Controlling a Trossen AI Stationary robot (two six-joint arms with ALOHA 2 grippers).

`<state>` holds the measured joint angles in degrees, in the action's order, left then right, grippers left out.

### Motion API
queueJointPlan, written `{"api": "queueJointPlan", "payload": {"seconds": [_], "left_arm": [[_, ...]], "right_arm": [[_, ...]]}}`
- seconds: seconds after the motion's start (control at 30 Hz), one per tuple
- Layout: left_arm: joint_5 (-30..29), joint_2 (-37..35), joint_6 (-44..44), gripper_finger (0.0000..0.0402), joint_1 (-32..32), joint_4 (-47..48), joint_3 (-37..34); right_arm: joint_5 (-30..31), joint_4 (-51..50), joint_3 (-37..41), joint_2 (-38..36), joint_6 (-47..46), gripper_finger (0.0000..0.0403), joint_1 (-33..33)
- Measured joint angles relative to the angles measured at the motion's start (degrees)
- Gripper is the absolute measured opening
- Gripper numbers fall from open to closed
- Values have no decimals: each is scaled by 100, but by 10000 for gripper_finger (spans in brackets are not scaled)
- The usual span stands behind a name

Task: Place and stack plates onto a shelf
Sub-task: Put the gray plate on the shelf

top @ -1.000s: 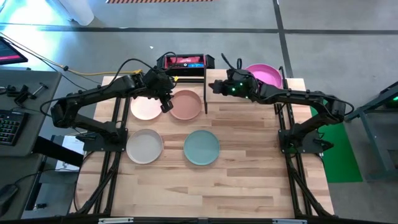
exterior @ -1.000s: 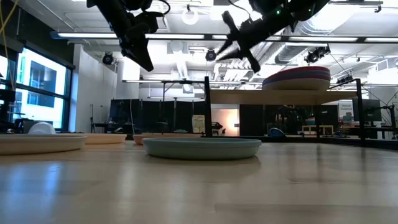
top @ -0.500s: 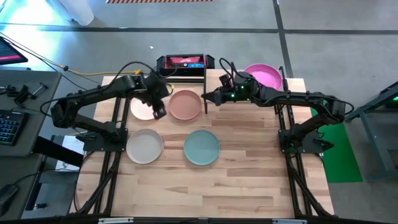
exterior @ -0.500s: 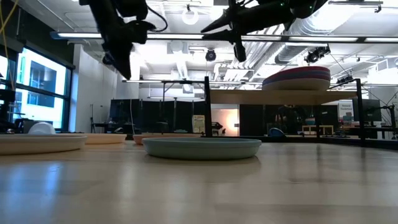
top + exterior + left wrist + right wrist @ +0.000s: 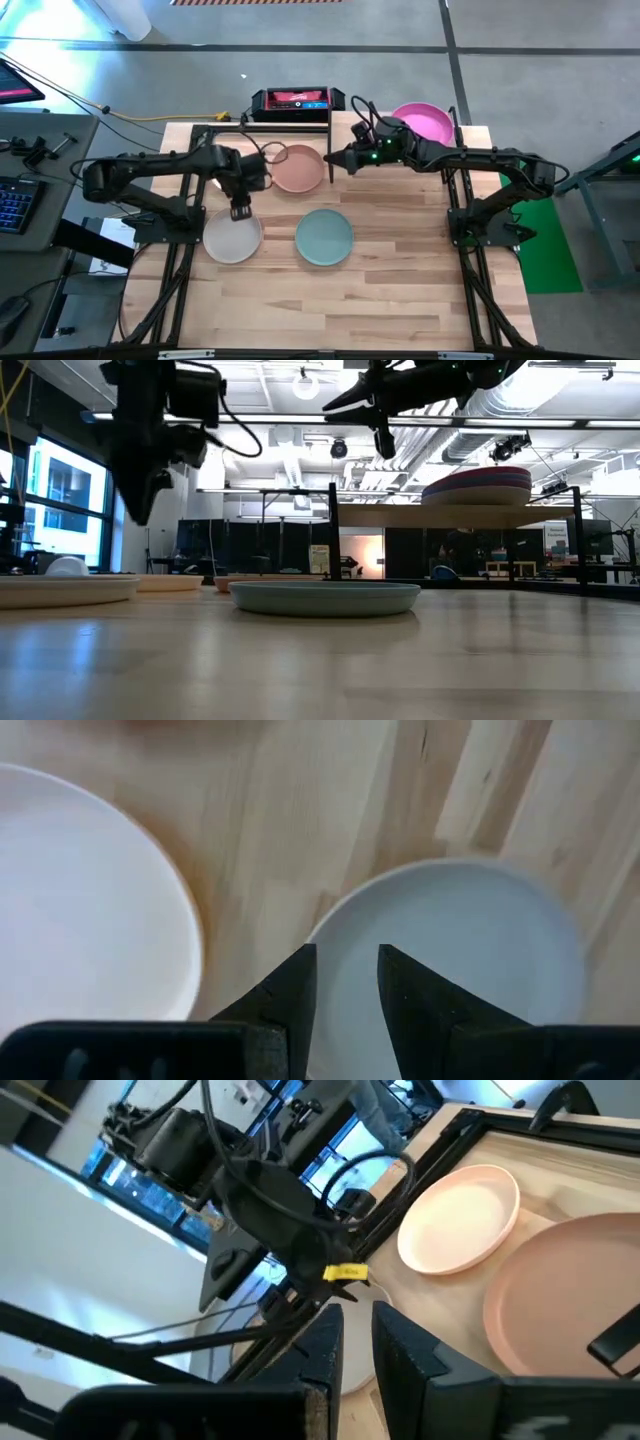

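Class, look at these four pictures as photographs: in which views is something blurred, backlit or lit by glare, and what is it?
Low view: the near tabletop is out of focus, and both arms are dark silhouettes against bright ceiling lights. Left wrist view: the cream plate and wood look soft, smeared. Right wrist view: the windows behind glare blue-white. High view: glare on the floor at the top left, with a green glow on the right arm.

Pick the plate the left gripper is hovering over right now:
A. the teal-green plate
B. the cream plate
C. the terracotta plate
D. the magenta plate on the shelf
B: in the high view the left gripper sits over the rim of the cream plate, and its wrist view shows that pale plate under the fingers.
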<state>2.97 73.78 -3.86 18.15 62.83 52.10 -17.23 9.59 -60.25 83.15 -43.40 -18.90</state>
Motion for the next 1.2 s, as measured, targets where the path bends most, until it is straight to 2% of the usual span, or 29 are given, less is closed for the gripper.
{"api": "queueJointPlan", "payload": {"seconds": [0.13, 0.4, 0.6, 1.0, 1.2], "left_arm": [[-263, 0, -298, 97, -245, -41, -257], [-230, 0, -636, 97, -677, -432, -741], [-779, 4, -492, 97, -746, -674, -897], [-766, 21, -741, 97, -730, -1075, -899], [-624, 311, -759, 97, -730, -1176, -975]], "right_arm": [[-13, -53, 0, 0, 231, 37, 45], [-18, -81, 0, 0, 252, 37, 57], [-16, -103, 0, 0, 340, 37, 57], [-14, -216, -2, 0, 361, 37, 57], [6, -367, -2, 0, 488, 37, 57]]}}
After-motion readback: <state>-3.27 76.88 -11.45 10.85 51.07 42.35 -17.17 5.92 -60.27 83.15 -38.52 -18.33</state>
